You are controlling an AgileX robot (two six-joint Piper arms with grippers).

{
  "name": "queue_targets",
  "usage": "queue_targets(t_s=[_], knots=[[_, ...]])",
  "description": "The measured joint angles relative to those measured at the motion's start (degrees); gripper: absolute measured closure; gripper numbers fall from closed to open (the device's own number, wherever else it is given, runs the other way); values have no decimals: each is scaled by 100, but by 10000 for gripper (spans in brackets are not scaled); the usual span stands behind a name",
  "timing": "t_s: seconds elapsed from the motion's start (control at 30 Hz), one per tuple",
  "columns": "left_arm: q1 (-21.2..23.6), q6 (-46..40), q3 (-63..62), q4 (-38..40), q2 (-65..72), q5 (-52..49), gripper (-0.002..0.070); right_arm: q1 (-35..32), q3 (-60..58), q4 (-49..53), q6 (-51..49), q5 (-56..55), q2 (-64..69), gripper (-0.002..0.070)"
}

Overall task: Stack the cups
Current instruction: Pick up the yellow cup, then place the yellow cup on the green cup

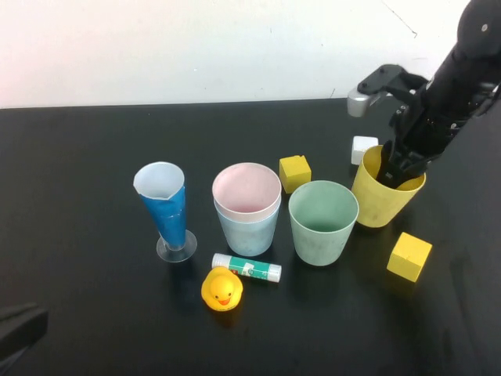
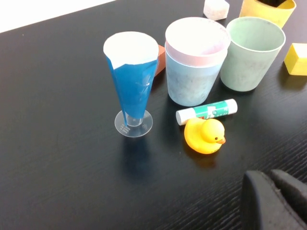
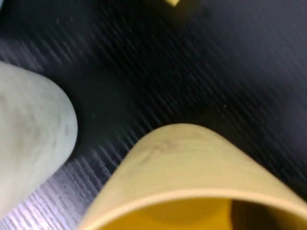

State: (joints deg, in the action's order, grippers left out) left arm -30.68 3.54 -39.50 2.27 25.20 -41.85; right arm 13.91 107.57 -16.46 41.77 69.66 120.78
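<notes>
The pink cup (image 1: 246, 188) sits nested inside the light blue cup (image 1: 246, 233) at the table's middle. The mint green cup (image 1: 321, 227) stands upright just right of them. The yellow cup (image 1: 380, 200) is tilted, right of the mint one. My right gripper (image 1: 401, 166) grips its far rim, with one finger inside the cup. In the right wrist view the yellow cup (image 3: 192, 163) fills the foreground, with the mint cup (image 3: 29, 134) beside it. My left gripper (image 1: 16, 329) is parked at the front left, with its fingers (image 2: 261, 201) together and empty.
A tall blue cone glass (image 1: 166, 207) stands left of the nested cups. A rubber duck (image 1: 221, 290) and a glue stick (image 1: 246, 268) lie in front of them. There are yellow cubes behind (image 1: 295, 172) and at the front right (image 1: 409, 256), and a white block (image 1: 364, 149) behind the yellow cup.
</notes>
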Motion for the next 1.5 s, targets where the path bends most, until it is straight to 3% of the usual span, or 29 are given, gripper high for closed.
queue_targets(t_s=[0.07, 0.17, 0.5, 0.87, 1.5], knots=[[0, 0, 0, 0, 0, 0, 673, 0, 61, 0, -23, 38, 11, 593], [0, 0, 0, 0, 0, 14, 673, 0, 314, 0, -112, 63, 11, 638], [0, 0, 0, -29, 0, 40, 673, 83, 935, -598, -301, 95, -918, 643], [0, 0, 0, -295, 0, 72, 673, 1201, 957, 233, -405, 170, -1138, 644], [0, 0, 0, -294, -22, 35, 673, 1258, -21, 312, -591, 170, -1067, 640]])
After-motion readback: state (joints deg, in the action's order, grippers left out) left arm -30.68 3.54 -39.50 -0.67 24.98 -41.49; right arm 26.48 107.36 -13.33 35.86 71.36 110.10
